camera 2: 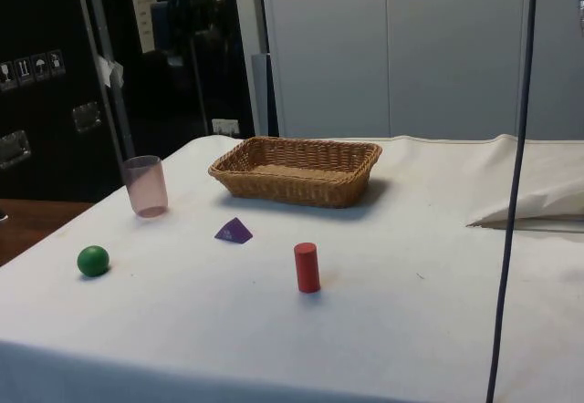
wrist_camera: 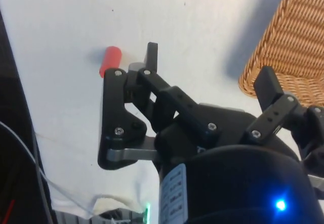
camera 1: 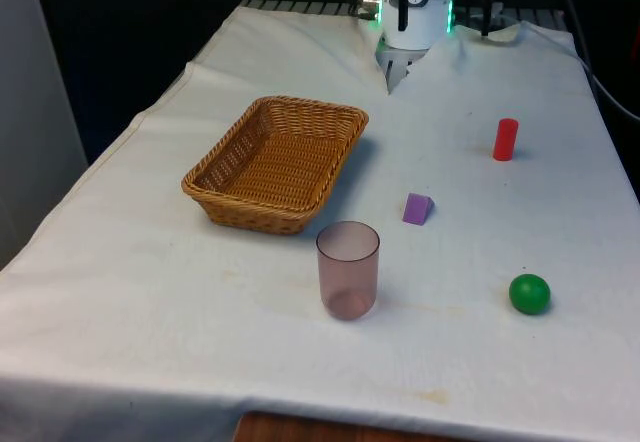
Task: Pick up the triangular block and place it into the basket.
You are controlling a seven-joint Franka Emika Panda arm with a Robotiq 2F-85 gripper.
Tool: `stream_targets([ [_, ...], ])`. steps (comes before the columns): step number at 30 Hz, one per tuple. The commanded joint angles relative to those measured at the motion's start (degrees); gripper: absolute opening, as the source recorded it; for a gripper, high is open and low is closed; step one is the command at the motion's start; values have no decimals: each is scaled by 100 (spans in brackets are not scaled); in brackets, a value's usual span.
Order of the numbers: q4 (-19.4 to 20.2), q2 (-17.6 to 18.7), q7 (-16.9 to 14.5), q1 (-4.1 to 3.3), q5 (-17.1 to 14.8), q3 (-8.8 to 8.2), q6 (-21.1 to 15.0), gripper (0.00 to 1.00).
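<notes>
One purple triangular block [camera 1: 417, 208] lies on the cloth, well apart from the spread jaws.

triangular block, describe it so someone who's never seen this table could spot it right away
Start at the wicker basket. Just off its corner on the front view's right, beyond the pink cup, the triangular block lies on the white cloth. It is the only purple piece and the only wedge; the red cylinder and green ball are rounded.
</notes>
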State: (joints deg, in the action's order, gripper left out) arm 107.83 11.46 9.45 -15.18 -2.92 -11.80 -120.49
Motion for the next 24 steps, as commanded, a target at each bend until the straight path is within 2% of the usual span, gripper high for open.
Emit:
stream_targets([
  [1,40,11,74,-17,23,0,-126,100],
  [3,120,23,143,-23,17,17,-246,100],
  [4,57,17,63,0,0,17,-109,100],
  [6,241,40,241,-23,17,46,-390,100],
  [11,458,97,424,-40,17,103,-625,100],
  [12,413,74,344,-11,0,103,-516,100],
  [13,498,103,458,-40,17,120,-670,100],
  [19,716,241,676,-34,17,201,-1031,100],
  [21,733,275,676,-17,0,223,-1037,100],
  [24,796,378,819,-34,17,235,-1249,100],
])
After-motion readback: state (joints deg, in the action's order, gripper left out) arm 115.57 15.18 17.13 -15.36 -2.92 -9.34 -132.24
